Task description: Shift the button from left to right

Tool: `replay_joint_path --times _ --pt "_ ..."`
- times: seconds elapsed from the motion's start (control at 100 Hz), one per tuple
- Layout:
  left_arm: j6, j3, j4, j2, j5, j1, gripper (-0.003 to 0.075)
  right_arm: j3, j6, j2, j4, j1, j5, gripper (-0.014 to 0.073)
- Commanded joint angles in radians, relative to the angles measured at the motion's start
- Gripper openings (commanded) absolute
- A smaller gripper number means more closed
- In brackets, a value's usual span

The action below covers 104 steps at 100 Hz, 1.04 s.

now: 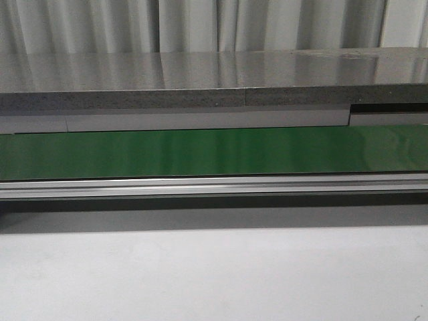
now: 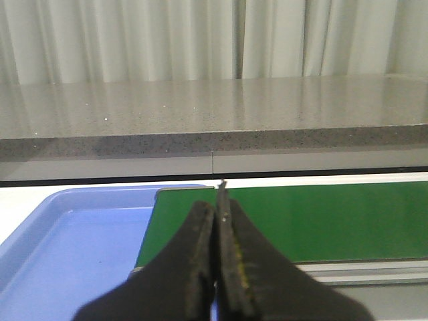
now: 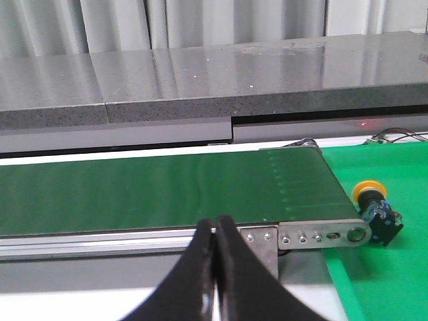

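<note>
The button (image 3: 374,208), with a yellow-orange cap and a black body, lies on its side on a green mat (image 3: 394,254) just past the end of the green conveyor belt (image 3: 167,190), seen only in the right wrist view. My right gripper (image 3: 215,224) is shut and empty, in front of the belt's near rail, well apart from the button. My left gripper (image 2: 215,212) is shut and empty, near the other end of the belt (image 2: 321,217). Neither gripper shows in the front view, which holds only the belt (image 1: 214,152).
A blue tray (image 2: 73,247), with nothing in its visible part, stands beside the belt's end in the left wrist view. A grey stone ledge (image 1: 214,80) runs behind the belt, with curtains beyond. An aluminium rail (image 1: 214,186) edges the belt's front. White tabletop (image 1: 214,274) lies in front.
</note>
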Motion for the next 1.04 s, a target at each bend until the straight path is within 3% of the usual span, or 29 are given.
replay_joint_path --times 0.0,1.03 --pt "-0.022 0.046 0.005 -0.030 -0.090 -0.009 -0.0020 -0.016 0.000 -0.018 -0.006 0.003 -0.082 -0.0067" --pt "-0.022 0.046 0.001 -0.030 -0.099 -0.009 -0.0020 -0.016 0.000 -0.018 -0.006 0.003 -0.082 -0.0067"
